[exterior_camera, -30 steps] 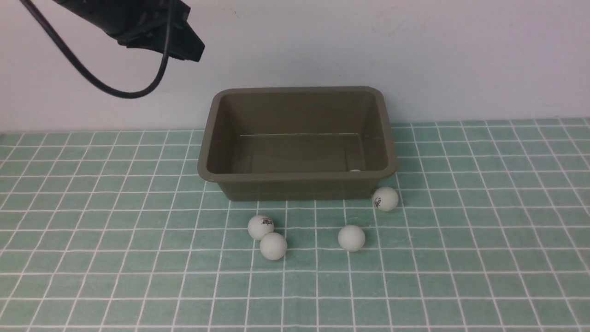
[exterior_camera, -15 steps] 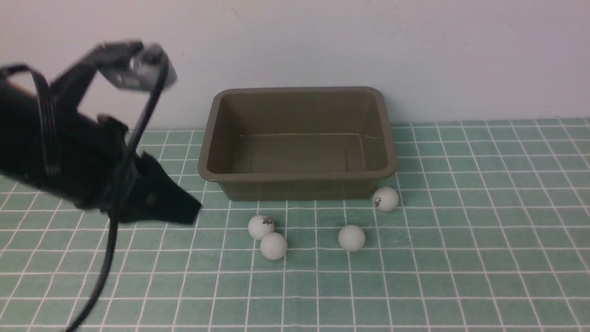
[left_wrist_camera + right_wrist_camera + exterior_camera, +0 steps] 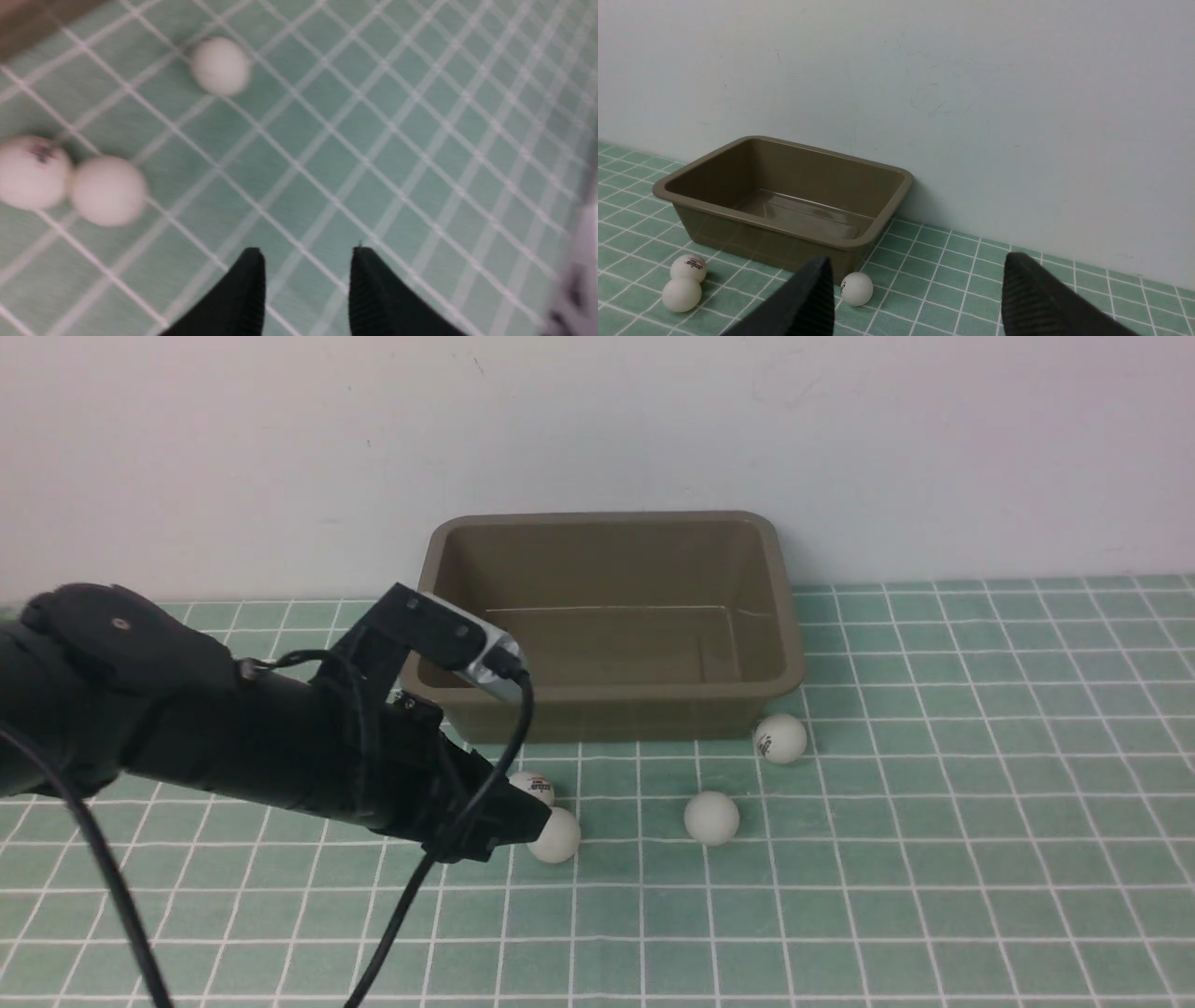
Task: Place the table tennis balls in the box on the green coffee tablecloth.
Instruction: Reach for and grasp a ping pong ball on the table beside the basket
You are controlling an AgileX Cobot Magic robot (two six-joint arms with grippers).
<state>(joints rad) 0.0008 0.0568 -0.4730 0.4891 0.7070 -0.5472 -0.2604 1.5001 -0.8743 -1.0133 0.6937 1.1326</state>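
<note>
Soft, even light is falling on the green coffee tablecloth (image 3: 934, 803), bright and without glare. The table tennis balls (image 3: 711, 818) are throwing only faint, short shadows, and the box (image 3: 607, 714) is showing a pale sheen across its floor. The front and right wrist views are rendering crisply. The left wrist view is smearing with motion blur, softening balls and grid lines alike.

A plain pale wall (image 3: 840, 429) stands at the back; faint scuffs mark it.
</note>
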